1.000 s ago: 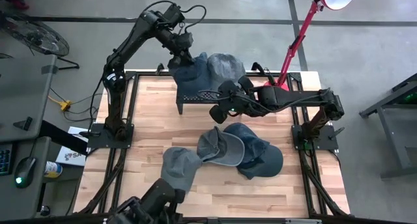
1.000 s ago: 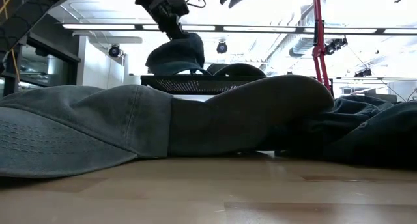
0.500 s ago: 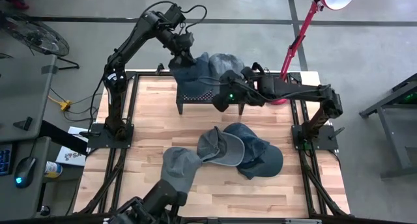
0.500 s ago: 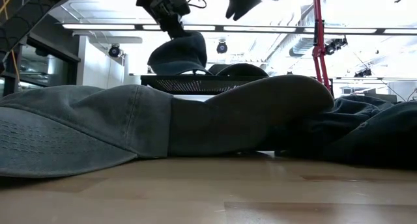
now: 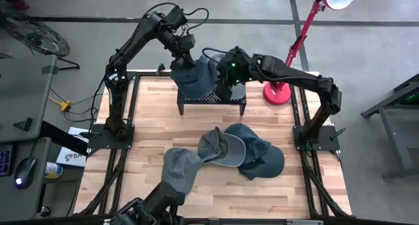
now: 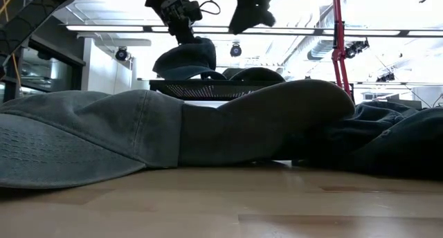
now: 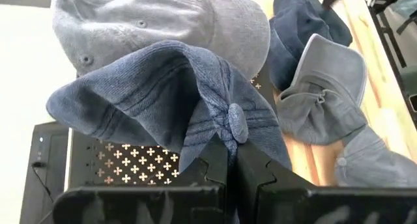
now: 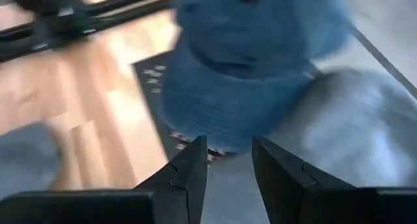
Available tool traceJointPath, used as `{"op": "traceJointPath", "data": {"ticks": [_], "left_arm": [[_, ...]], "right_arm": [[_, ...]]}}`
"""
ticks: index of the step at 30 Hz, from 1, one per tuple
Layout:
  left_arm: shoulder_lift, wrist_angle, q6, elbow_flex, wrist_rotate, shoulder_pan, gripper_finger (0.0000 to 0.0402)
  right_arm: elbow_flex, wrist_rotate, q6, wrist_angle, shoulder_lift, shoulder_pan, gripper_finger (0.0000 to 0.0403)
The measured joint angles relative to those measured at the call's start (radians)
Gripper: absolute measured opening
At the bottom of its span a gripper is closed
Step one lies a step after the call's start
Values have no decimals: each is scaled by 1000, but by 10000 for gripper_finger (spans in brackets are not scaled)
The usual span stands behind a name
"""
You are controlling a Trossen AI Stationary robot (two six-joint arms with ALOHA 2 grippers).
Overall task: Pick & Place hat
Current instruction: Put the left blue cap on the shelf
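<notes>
Blue denim hat (image 7: 176, 87) hung over the black rack (image 5: 211, 94), the left gripper's (image 5: 181, 50) fingers clamped on its crown. Right gripper (image 5: 226, 71) hovered beside it, fingers apart, empty. Placing seemed underway; next, lower and release.

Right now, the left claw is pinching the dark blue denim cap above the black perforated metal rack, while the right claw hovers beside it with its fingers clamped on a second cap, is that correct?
Not quite. The left claw does pinch the dark blue denim cap above the black perforated metal rack, but the right claw holds nothing: the right wrist view shows its fingers apart with only empty space between them.
</notes>
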Motion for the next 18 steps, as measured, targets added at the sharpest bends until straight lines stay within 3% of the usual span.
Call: {"op": "traceJointPath", "data": {"ticks": [8,13,18], "left_arm": [[0,9,-37,0,-1,-1,0],[0,4,-37,0,0,-2,0],[0,5,-36,0,11,-2,0]], "right_arm": [[-1,-63,-290,33,45,-28,114],[-2,5,-318,131,71,-32,114],[-2,61,-450,226,72,-46,114]]}}
